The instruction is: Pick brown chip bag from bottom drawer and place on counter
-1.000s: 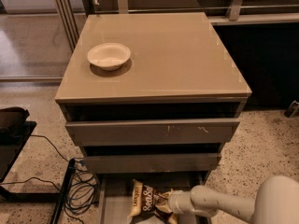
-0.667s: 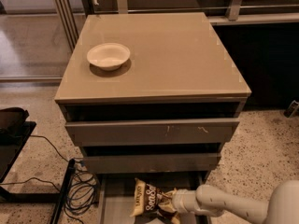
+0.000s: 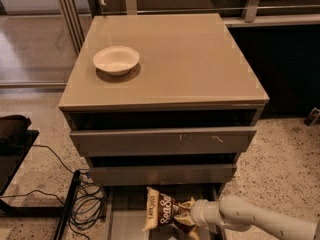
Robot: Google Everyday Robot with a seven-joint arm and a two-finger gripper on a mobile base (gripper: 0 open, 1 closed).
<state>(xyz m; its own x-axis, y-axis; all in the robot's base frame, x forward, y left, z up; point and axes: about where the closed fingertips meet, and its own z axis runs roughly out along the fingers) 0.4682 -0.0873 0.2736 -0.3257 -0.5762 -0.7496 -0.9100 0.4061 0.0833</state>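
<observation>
The brown chip bag (image 3: 161,210) stands tilted in the open bottom drawer (image 3: 125,220), just in front of the cabinet, with its "Sea Salt" script facing me. My gripper (image 3: 186,217) reaches in from the lower right on a white arm and is shut on the bag's crumpled right end. The counter (image 3: 190,59) is the glossy taupe cabinet top above.
A white bowl (image 3: 116,59) sits on the counter's left side. The two upper drawers (image 3: 160,141) stick out slightly above the bag. Black cables (image 3: 86,204) and a black stand (image 3: 12,139) lie on the floor to the left.
The bag and my gripper have shifted slightly right and up inside the bottom drawer. The arm has risen.
</observation>
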